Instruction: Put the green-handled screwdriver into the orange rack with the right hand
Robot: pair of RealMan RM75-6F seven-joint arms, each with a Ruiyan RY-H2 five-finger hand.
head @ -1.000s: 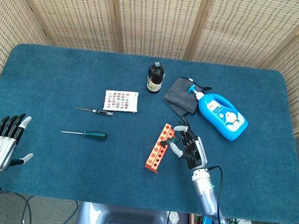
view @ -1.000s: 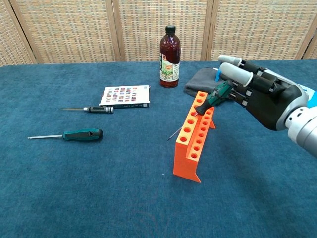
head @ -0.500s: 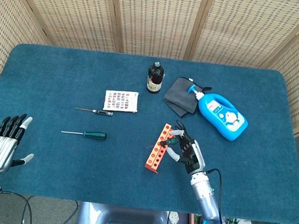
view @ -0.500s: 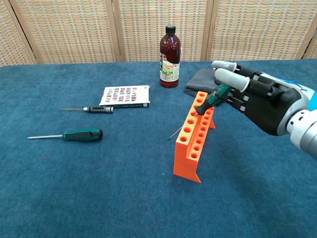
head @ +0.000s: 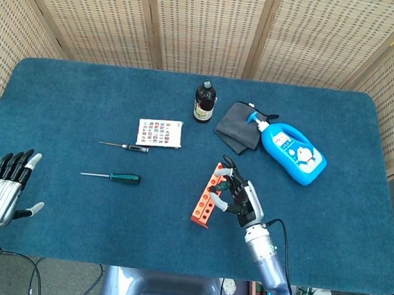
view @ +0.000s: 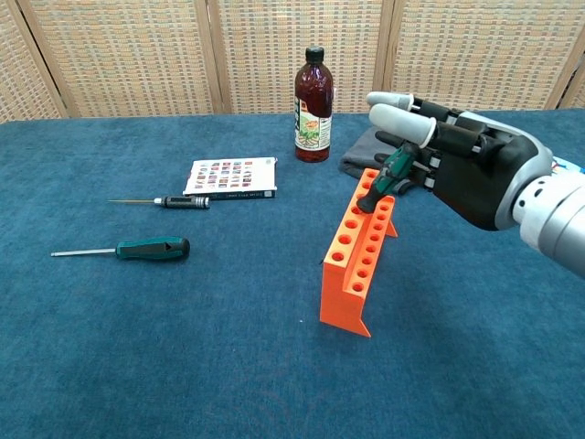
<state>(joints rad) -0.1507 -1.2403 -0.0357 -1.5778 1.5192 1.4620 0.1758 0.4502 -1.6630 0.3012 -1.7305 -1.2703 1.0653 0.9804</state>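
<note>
The right hand [view: 457, 169] pinches the green-handled screwdriver [view: 386, 175], tilted, its tip in a far hole of the orange rack [view: 358, 251]. The left hand [head: 3, 188] hovers empty at the table's near left, fingers spread.

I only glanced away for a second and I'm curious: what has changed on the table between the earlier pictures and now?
The right robot hand, holding the green-handled screwdriver, moved left over the orange rack. The shaft that earlier poked out beside the rack no longer shows; the tool stands steeper at a far hole. The other green screwdriver, black screwdriver, bottle and left robot hand stayed put.
</note>
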